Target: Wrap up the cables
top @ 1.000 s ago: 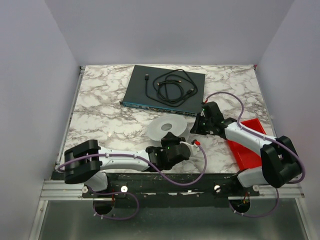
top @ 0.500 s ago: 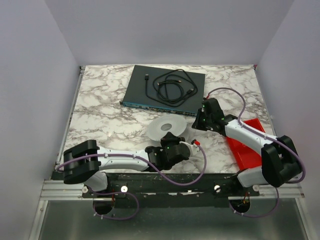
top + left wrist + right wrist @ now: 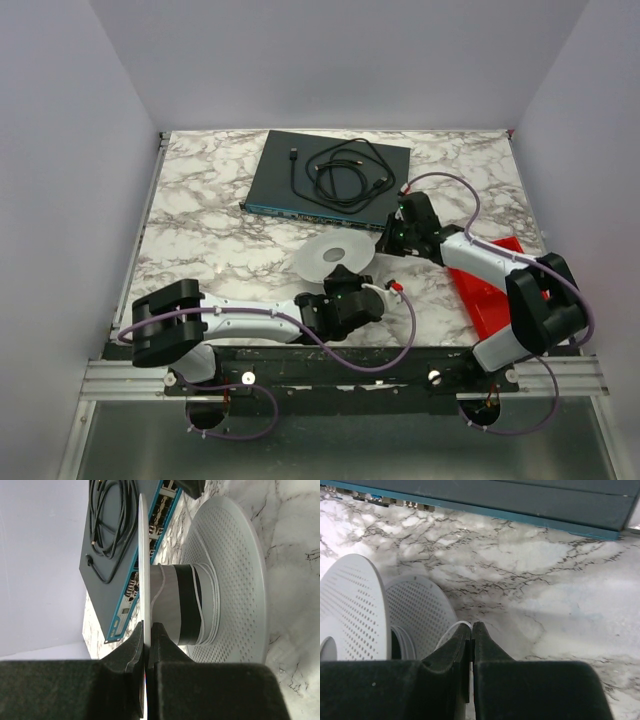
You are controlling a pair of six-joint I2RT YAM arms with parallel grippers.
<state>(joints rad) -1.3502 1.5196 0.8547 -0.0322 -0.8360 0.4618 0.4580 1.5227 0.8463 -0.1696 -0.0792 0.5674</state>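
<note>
White wire (image 3: 454,625) pinched at the very tips of the right gripper (image 3: 471,628), both fingers pressed tightly together, no gap visible between them, low over the marble table (image 3: 545,585). From the tips, curving down and to the left toward the spool (image 3: 350,605), then hidden behind the gripper's left finger. On the left of the right wrist view, two round perforated flanges standing on edge, one behind the other. Further out, along the top, the front edge of the dark network switch (image 3: 520,500) with a row of ports.

Left gripper (image 3: 148,626) closed on the thin rim of one spool flange, held between its two fingers. Just past the fingers, the grey and black core, with several turns of white wire packed against the other flange and one loose turn crossing the core at a slant. Beyond the spool, the switch again, with a black cable (image 3: 122,520) coiled on top of it.

Seen from above: spool in the near half of the table, left gripper touching it from the near side, right gripper just beside it on the right and not touching it. Under the right arm, a red tray (image 3: 485,312) near the right edge.
</note>
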